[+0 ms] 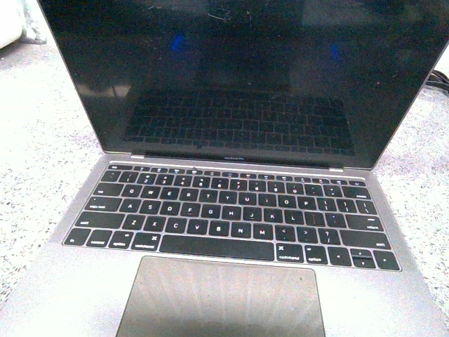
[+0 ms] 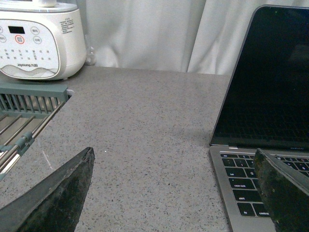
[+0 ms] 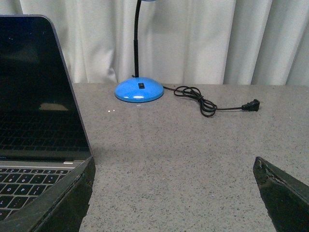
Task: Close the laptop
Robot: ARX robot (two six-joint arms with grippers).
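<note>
Laptop (image 1: 231, 210) stands open on a speckled grey counter (image 2: 145, 135), straight ahead of the body camera and between my two arms. The lid is raised and tilted back a little. The black screen is dark and mirrors the keyboard. Keys and trackpad face up, with the trackpad nearest the camera. I see neither arm in the front view.

Left gripper (image 2: 174, 153): jaws spread wide, with only bare counter between them. It sits low, just beside the laptop's left edge. One finger (image 2: 285, 193) hides the near corner of the keyboard in its wrist view; I cannot tell whether it touches the case.

Right gripper (image 3: 174, 162): jaws also spread wide, holding nothing, just beside the laptop's right edge. One finger (image 3: 58, 203) overlaps the keyboard corner; I cannot judge contact there either.

Surroundings, left side: a white kitchen appliance (image 2: 38, 43) with a button panel stands at the back, by a white curtain (image 2: 159, 34), with a green rack (image 2: 29, 101) in front of it.

Surroundings, right side: a blue lamp base (image 3: 139, 90) stands at the back, and its black cord (image 3: 203, 102) lies looped on the counter, plug loose.
</note>
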